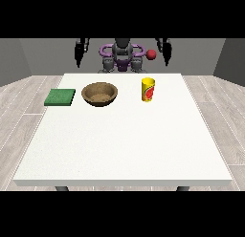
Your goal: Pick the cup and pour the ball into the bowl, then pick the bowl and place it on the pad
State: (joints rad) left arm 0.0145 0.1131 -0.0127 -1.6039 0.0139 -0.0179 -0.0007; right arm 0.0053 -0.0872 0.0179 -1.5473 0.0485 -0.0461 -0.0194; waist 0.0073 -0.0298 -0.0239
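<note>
Then we saw the yellow cup (148,89) upright on the white counter (124,145), right of the wooden bowl (99,94) and green pad (60,97); a red ball (151,54) hung above near the hand at the view's right (165,50). Both that hand and the hand at the view's left (80,49) were raised; we could not tell their fingers' state.

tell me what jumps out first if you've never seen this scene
The yellow cylindrical cup with a red label stands upright toward the back of the large white table, to the right of the round brown wooden bowl. A flat green square pad lies near the table's left edge. A small red ball shows above the cup, next to the raised black hand at the view's right.
</note>
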